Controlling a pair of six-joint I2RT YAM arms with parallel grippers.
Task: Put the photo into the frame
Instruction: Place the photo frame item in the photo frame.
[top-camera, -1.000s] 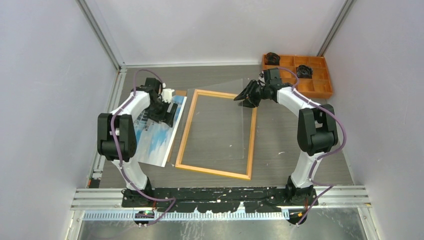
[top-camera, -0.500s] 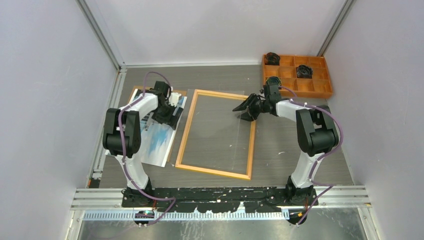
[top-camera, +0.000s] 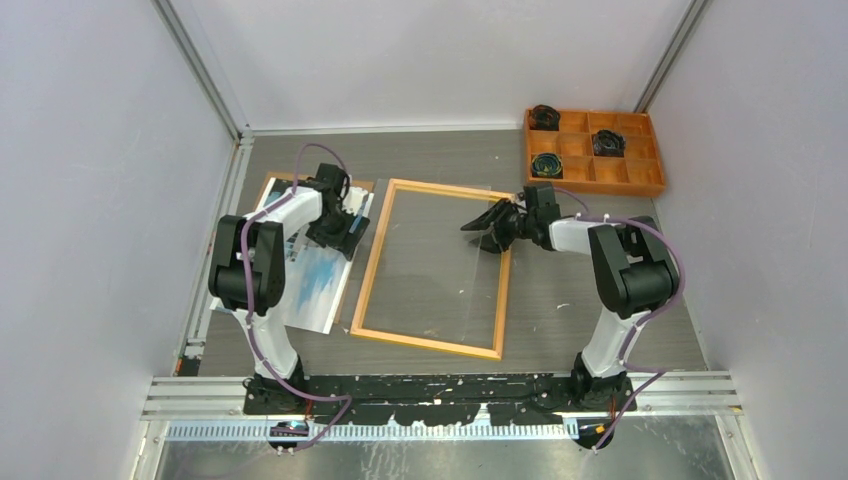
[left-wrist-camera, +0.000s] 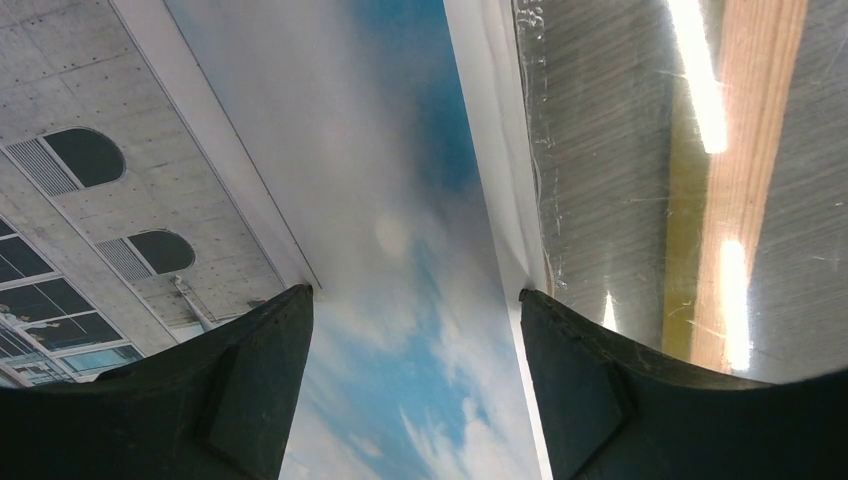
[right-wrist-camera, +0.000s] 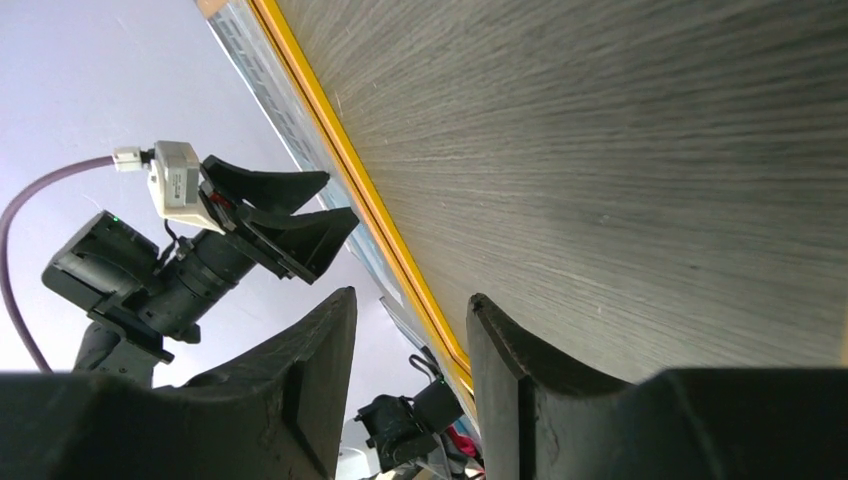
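a: where does the photo (top-camera: 312, 275) lie?

b: flat and picture side up near the desk's (top-camera: 580, 300) left edge, with blue sky and the pale building showing. it is outside the frame (top-camera: 425, 342), just beside the frame's left rail.

a: and the frame itself?

b: it lies flat in the middle of the desk, wood-coloured from above, its long sides running from the near edge toward the far edge. a clear sheet (top-camera: 440, 250) lies over its opening, and bare desk shows through.

a: what is the left arm doing?

b: the left pincer (top-camera: 338, 232) is low over the photo's right edge. its fingers are spread wide, and in the wrist view the cloudy sky fills the gap between them. i cannot tell whether the tips touch the paper.

a: the right arm?

b: the right pincer (top-camera: 485, 222) hangs over the far end of the frame's right rail. its fingers are parted by a moderate gap, and nothing shows between them.

a: anything else on the desk?

b: a brown backing board (top-camera: 268, 182) pokes out from under the photo's far end. an orange tray (top-camera: 600, 188) sits in the far right corner, close to the frame, with dark items in some compartments.
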